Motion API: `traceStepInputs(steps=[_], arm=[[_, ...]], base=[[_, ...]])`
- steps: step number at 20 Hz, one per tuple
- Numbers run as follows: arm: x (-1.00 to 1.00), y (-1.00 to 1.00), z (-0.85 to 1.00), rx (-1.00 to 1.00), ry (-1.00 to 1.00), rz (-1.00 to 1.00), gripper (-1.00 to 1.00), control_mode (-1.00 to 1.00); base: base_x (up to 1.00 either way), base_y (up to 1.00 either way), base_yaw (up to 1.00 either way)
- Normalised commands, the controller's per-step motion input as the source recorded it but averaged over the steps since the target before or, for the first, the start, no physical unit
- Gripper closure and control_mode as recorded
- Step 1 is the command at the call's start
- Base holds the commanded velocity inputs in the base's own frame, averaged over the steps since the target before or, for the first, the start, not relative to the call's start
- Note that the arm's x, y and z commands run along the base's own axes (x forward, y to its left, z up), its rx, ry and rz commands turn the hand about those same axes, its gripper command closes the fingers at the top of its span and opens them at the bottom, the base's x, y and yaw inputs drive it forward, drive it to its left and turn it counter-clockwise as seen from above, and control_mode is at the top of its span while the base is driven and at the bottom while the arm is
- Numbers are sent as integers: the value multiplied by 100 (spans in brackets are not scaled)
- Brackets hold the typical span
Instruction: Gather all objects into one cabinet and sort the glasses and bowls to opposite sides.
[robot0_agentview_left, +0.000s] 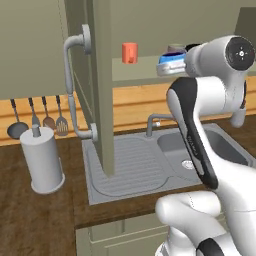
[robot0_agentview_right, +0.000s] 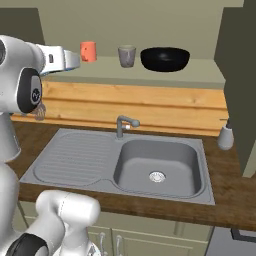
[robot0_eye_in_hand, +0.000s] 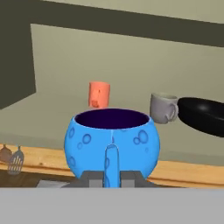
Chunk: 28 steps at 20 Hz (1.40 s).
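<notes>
Two fingers (robot0_eye_in_hand: 111, 177) pinch the blue mug's (robot0_eye_in_hand: 112, 142) handle, nearly closed together.

Beyond the gripper (robot0_eye_in_hand: 112, 180) and the blue mug (robot0_eye_in_hand: 112, 142) clamped at its tips: open shelf (robot0_agentview_right: 200, 72), with the orange-red cup (robot0_eye_in_hand: 99, 94) standing straight ahead near the back wall. To the right of that, blocked by the grey mug (robot0_eye_in_hand: 164, 108) and, just beside it, the wide black dish (robot0_eye_in_hand: 203, 114). To the left, closed off by the open cabinet door (robot0_agentview_left: 100, 85); below, free air over the sink (robot0_agentview_right: 157, 167).
</notes>
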Motion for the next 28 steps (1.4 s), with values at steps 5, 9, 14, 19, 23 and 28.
traceStepInputs(steps=[5, 9, 14, 19, 23, 28], arm=[[82, 2, -9, 0, 10, -6, 100, -100], [68, 0, -29, 0, 7, 0, 100, -100], [46, 0, -13, 0, 0, 0, 100, -100], [40, 2, -2, 0, 0, 2, 100, -100], [39, 2, -3, 0, 0, 9, 100, -100], [39, 3, -22, 0, 0, 9, 100, -100]], base=[[0, 0, 0], [0, 0, 0], [0, 0, 0], [0, 0, 0], [0, 0, 0], [0, 0, 0]])
